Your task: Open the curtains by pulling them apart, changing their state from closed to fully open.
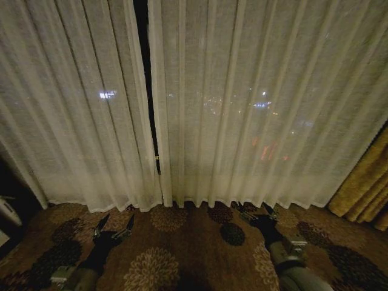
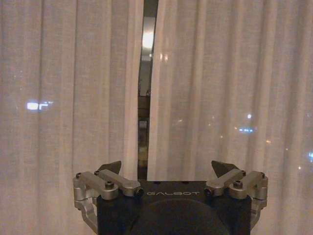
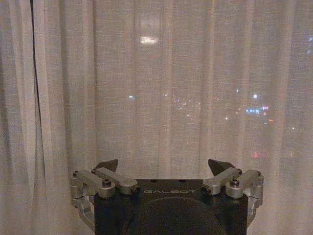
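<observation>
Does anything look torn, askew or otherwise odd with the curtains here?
Nothing stands out. The left curtain panel and right curtain panel hang straight with a narrow dark gap between them. The left gripper and right gripper are open, well above the carpet, touching neither.

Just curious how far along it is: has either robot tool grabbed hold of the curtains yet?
No. Both the left tool and right tool hang open above the carpet, apart from the curtains.

patterned carpet (image 1: 182, 254), golden drape (image 1: 364, 188)
</observation>
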